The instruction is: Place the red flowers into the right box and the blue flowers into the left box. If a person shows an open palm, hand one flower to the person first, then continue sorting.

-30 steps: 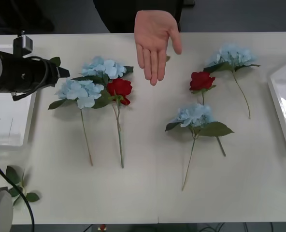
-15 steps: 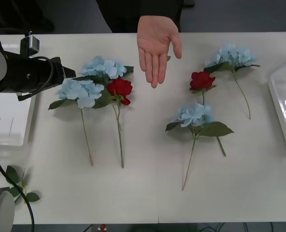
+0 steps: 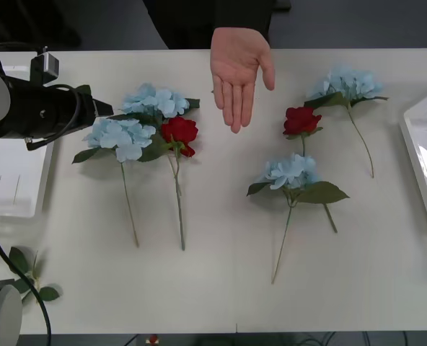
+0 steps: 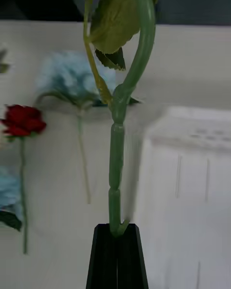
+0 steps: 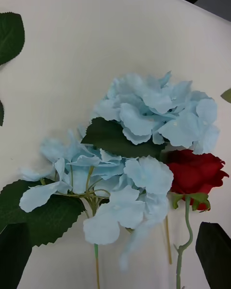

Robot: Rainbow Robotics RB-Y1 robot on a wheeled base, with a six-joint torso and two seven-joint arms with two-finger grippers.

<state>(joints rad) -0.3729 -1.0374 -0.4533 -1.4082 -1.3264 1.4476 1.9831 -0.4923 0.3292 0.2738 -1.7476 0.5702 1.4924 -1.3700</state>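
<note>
Meanwhile, right box (image 4: 192,183) beside right pincer (image 4: 117,250) gripping stem (image 4: 115,164).

Two red flowers (image 3: 179,132), four blue flowers (image 3: 291,171), two boxes (image 3: 424,155).

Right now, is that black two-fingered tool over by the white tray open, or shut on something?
Shut: the right tool has its black fingers pressed together on a thin green stem, beside the white plastic tray.

A person's open hand (image 3: 239,76) reaches palm-up over the far edge of the white bench (image 3: 221,281). Two red flowers (image 3: 179,132) and four blue flowers (image 3: 291,171) lie scattered below it. The left arm (image 3: 33,108) hovers beside the left box (image 3: 11,187), and the right box (image 3: 426,166) sits at the right edge.
</note>
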